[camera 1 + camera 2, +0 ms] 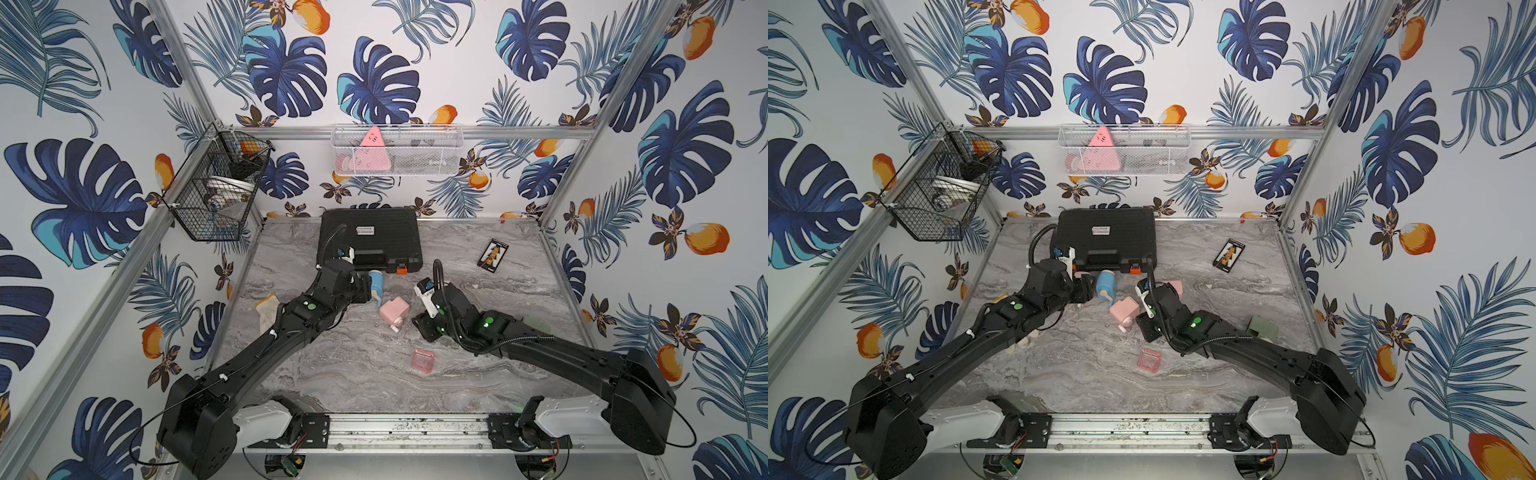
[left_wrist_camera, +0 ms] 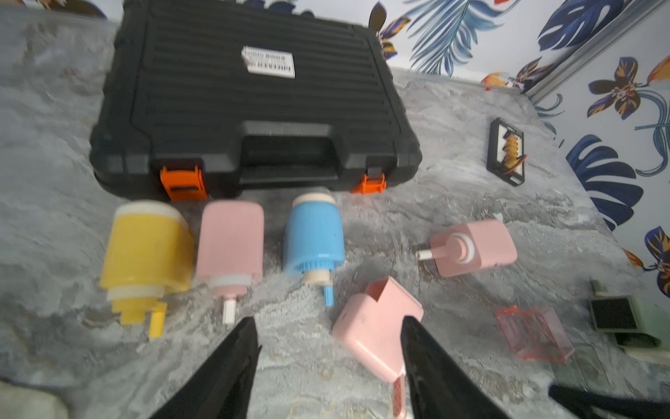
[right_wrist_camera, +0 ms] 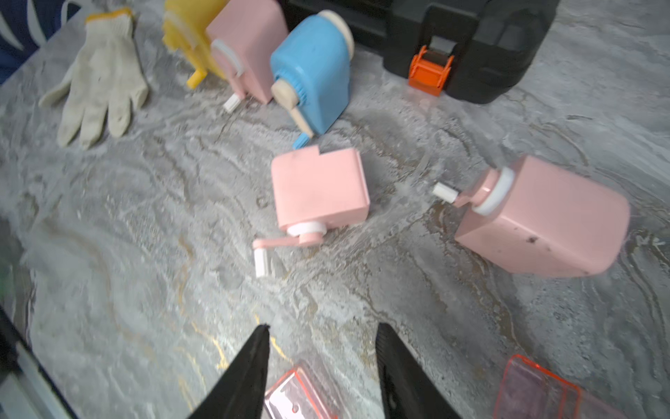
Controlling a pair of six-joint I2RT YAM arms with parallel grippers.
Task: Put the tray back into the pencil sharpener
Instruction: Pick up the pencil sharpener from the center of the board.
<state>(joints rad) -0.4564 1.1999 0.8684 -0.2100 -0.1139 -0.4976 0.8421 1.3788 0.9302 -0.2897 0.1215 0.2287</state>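
The small pink pencil sharpener (image 1: 394,309) (image 1: 1124,309) lies mid-table with its crank toward the front. Its hollow slot shows in the left wrist view (image 2: 377,326). My left gripper (image 2: 330,321) (image 1: 363,291) is open, and the sharpener lies on the marble, clear of its fingers. A clear pink tray (image 1: 424,361) (image 1: 1149,360) (image 2: 533,333) lies on the marble in front of the sharpener. My right gripper (image 3: 323,325) (image 1: 422,328) is open above a clear tray (image 3: 293,395) lying loose on the marble. A second clear tray (image 3: 536,391) lies beside it.
A black tool case (image 1: 370,239) stands at the back, with yellow (image 2: 145,250), pink (image 2: 230,243) and blue (image 2: 313,235) sharpeners lined up before it. Another pink sharpener (image 3: 544,217), a green one (image 1: 536,322), a glove (image 3: 101,76) and a bit card (image 1: 493,254) lie around.
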